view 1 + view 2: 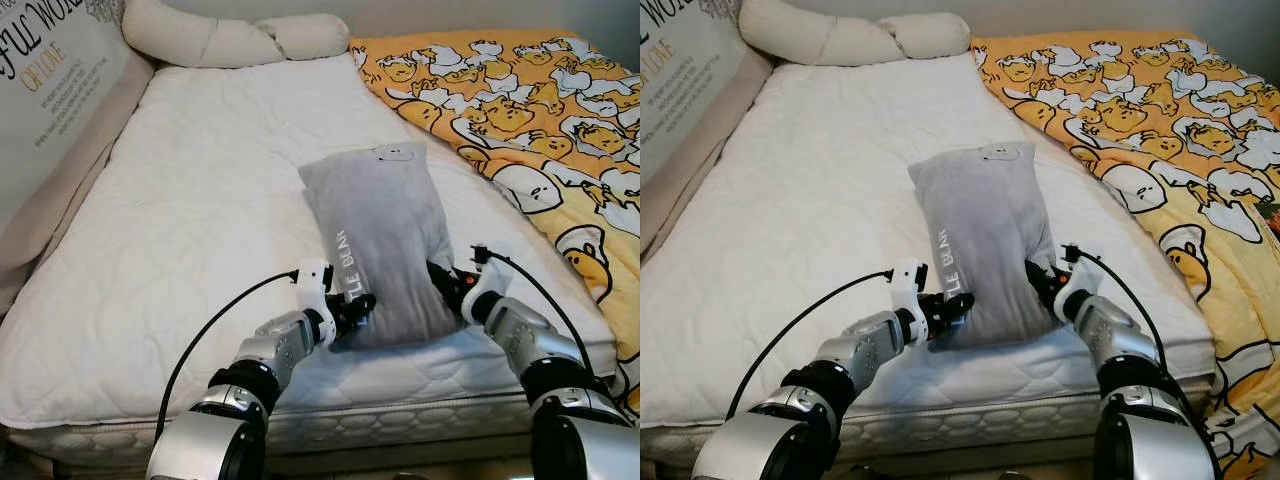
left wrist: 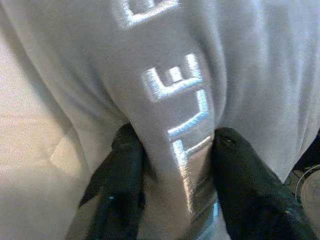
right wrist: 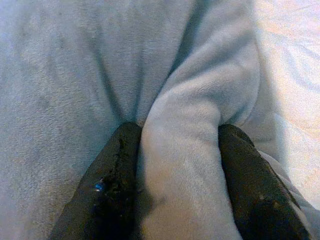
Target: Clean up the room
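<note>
My two arms are silver, built of rounded metal segments joined by black rings. The left arm (image 1: 262,362) ends in a white wrist block, and a thin black cable loops from that block back down beside the forearm. The right arm (image 1: 528,345) carries a small orange-red patch near its wrist, and its own black cable arcs from a little black plug above the wrist back toward the elbow. The left gripper (image 2: 172,167) has two long fingers (image 2: 122,185) of matt black, broad and rounded at the tips. The right gripper (image 3: 177,162) has the same black fingers (image 3: 250,185), their surface slightly rough and scuffed.
</note>
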Robot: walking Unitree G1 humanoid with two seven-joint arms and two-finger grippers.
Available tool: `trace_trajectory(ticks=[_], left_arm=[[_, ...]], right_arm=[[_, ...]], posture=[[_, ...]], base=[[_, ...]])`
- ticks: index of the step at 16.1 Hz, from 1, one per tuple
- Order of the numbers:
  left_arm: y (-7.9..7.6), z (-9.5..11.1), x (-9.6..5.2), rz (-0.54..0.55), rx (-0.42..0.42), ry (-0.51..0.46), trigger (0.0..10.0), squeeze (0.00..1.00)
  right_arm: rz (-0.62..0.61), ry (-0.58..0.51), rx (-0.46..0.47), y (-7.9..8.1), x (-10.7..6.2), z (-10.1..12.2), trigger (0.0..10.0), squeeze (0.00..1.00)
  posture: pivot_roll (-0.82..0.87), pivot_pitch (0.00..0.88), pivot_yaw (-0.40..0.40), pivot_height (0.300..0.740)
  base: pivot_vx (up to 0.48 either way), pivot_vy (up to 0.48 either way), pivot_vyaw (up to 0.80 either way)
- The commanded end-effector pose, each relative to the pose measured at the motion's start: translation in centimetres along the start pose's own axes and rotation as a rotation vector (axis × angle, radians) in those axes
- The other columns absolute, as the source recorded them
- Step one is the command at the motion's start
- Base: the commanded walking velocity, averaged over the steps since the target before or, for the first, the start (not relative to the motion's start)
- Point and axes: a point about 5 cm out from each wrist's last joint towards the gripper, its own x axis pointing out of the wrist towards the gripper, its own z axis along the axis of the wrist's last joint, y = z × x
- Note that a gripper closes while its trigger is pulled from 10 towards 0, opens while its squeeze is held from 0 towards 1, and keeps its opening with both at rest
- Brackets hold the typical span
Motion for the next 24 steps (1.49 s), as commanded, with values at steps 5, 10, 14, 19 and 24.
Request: trace_trajectory(ticks=[5, 10, 14, 19, 24], left_arm=[[-0.3, 4.9, -1.4, -0.13, 0.192, -0.154, 0.0, 0.0], [-1.4, 7.7, -8.1, -0.258, 0.36, -0.244, 0.0, 0.0], [-4.1, 5.0, -11.1, -0.33, 0.42, -0.131, 0.0, 0.0], [1.3, 2.6, -11.4, 0.005, 0.481, -0.003, 10.0, 1.0], [2.6, 5.8, -13.4, -0.054, 0.32, -0.232, 10.0, 1.0]], right_arm=[[0.201, -0.096, 0.013, 5.5, 1.1, 2.6, 0.0, 0.0], [0.456, -0.081, -0.083, 8.7, -1.7, 3.4, 0.0, 0.0], [0.439, 0.074, -0.123, 6.5, -4.8, 0.9, 0.0, 0.0], [0.268, 0.186, -0.089, 3.9, -6.3, -2.9, 10.0, 1.0], [0.222, 0.056, 0.04, 2.3, -6.5, -1.7, 10.0, 1.0]], posture=[[-0.12, 0.0, 0.046, 0.74], [-0.09, 0.0, 0.025, 0.74], [-0.07, 0.0, 0.007, 0.74], [-0.09, 0.0, 0.016, 0.74], [-0.08, 0.0, 0.012, 0.74]], base=[[0.0, 0.0, 0.0], [0.0, 0.0, 0.0], [0.0, 0.0, 0.0], [0.0, 0.0, 0.0], [0.0, 0.0, 0.0]])
